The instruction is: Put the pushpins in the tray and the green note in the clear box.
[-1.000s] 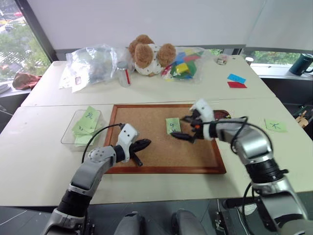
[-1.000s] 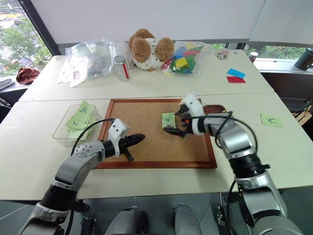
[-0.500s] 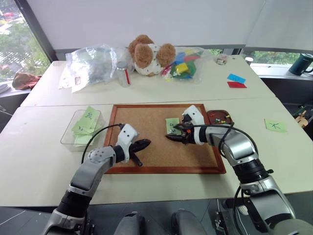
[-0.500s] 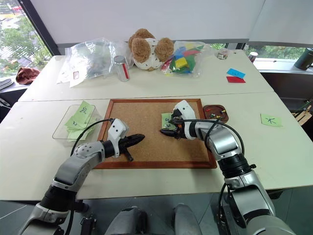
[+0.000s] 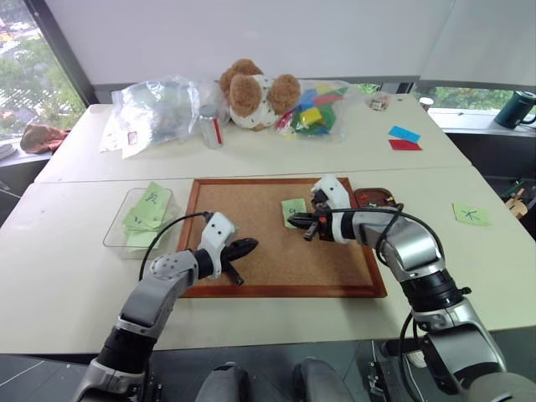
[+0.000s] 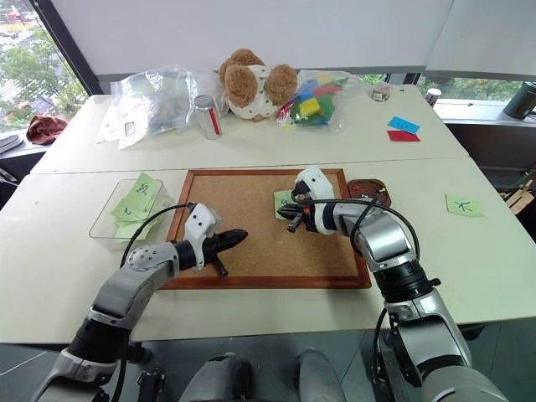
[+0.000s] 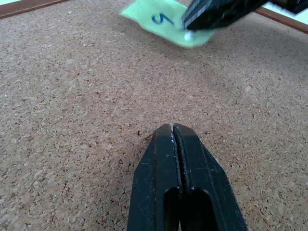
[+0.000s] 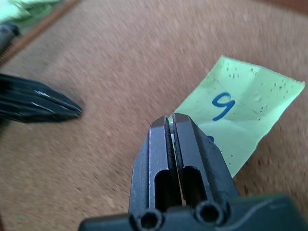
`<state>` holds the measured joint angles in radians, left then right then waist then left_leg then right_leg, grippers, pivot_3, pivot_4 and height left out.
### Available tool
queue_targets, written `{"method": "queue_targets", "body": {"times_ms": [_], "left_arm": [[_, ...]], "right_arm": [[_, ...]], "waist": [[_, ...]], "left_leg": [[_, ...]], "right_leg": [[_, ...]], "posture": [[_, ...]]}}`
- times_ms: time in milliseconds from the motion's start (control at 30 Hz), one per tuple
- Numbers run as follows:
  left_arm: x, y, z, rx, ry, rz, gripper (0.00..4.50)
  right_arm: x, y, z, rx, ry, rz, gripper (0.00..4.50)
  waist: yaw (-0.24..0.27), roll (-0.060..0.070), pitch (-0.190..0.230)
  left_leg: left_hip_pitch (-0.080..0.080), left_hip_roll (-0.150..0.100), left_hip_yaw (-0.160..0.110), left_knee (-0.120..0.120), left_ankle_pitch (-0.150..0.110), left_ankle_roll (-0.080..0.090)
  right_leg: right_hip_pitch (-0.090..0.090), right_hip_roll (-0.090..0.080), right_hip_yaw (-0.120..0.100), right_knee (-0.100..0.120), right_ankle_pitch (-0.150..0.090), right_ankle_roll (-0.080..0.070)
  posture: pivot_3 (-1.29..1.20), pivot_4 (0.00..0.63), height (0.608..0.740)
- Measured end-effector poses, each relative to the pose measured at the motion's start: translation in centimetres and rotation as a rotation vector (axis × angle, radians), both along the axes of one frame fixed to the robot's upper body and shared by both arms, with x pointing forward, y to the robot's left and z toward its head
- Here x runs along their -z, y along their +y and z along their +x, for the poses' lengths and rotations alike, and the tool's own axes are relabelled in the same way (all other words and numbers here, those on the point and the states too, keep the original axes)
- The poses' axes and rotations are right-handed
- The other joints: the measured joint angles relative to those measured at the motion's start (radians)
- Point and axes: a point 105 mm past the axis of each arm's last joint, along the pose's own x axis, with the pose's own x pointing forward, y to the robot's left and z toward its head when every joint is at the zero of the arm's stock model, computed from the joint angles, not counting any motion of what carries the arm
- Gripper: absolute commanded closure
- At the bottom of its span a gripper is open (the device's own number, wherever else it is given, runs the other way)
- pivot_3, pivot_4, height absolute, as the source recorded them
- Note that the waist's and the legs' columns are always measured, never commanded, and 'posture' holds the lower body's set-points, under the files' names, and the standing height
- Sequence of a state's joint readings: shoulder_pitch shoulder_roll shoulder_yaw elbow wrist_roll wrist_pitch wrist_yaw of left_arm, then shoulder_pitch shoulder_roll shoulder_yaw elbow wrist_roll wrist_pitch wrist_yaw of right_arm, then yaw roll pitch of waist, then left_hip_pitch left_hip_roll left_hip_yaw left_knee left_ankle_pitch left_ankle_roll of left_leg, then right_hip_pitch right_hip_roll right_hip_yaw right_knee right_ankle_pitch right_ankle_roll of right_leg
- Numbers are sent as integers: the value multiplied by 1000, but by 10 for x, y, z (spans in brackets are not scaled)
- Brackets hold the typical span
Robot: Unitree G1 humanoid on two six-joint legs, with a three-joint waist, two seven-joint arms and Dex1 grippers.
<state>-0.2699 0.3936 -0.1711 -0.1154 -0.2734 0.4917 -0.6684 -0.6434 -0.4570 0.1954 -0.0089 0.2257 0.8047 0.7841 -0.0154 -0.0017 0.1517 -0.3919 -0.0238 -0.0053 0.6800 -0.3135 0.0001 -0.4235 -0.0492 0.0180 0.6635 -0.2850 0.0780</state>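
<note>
The green note (image 5: 294, 211) lies mid-frame on the corkboard (image 5: 251, 251). I have the right end effector (image 5: 306, 227) pinched together at its corner, probably on a white-headed pin. The left end effector (image 5: 249, 245), fingers together, waits lower left.

From my station, the right gripper (image 8: 171, 120) covers the green note's (image 8: 245, 118) lower marking. The tray's (image 5: 378, 199) contents are too small to identify; I cannot confirm any pin held.
</note>
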Motion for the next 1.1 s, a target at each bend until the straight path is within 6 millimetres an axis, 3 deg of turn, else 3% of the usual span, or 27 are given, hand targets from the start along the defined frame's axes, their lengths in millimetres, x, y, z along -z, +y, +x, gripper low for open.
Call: {"method": "queue_targets", "body": {"times_ms": [267,367,433,600,633,700,933,1100], "left_arm": [[-1,0,2,-16,24,-43,4500],[-6,1,5,-44,109,-161,3721],[-12,6,10,-69,149,-219,2772],[-76,9,26,-21,152,-479,301],[-86,7,26,-2,157,-533,86],[-97,2,25,32,186,-618,86],[-101,-15,37,23,394,-857,86],[-93,-29,38,19,505,-911,86]], "right_arm": [[-51,-3,-14,-58,-130,-1,4490],[-53,-5,-22,-85,-127,-14,4500],[-56,-6,-25,-97,-133,-22,4500],[-63,-7,-34,-136,-151,-43,4500],[-64,-6,-35,-143,-155,-45,4500],[-65,-5,-36,-151,-161,-45,4500],[-70,3,-46,-203,-182,-42,4500],[-72,10,-55,-260,-188,-36,4500]], "waist": [[2,0,0],[4,-1,0],[3,-1,1],[5,-2,1],[5,-2,1],[4,-2,1],[4,-3,2],[5,-4,2]], "left_leg": [[0,0,0,0,0,0],[-1,0,0,1,0,0],[-1,0,0,1,0,0],[-3,0,-1,2,0,0],[-3,0,-1,2,0,0],[-3,0,-1,2,0,0],[-3,0,-1,2,0,0],[-3,0,-1,2,3,-5]], "right_leg": [[0,0,0,0,0,0],[0,-1,0,0,0,0],[0,0,0,0,0,0],[-1,0,-1,-1,0,0],[-1,0,-1,-1,0,0],[-1,0,-1,-1,0,0],[-1,0,-1,0,0,0],[-2,0,-1,-1,0,0]], "posture": [[0,150,740],[0,150,740],[0,150,740],[0,150,740],[0,150,740],[0,150,740],[0,150,740],[0,150,740]]}}
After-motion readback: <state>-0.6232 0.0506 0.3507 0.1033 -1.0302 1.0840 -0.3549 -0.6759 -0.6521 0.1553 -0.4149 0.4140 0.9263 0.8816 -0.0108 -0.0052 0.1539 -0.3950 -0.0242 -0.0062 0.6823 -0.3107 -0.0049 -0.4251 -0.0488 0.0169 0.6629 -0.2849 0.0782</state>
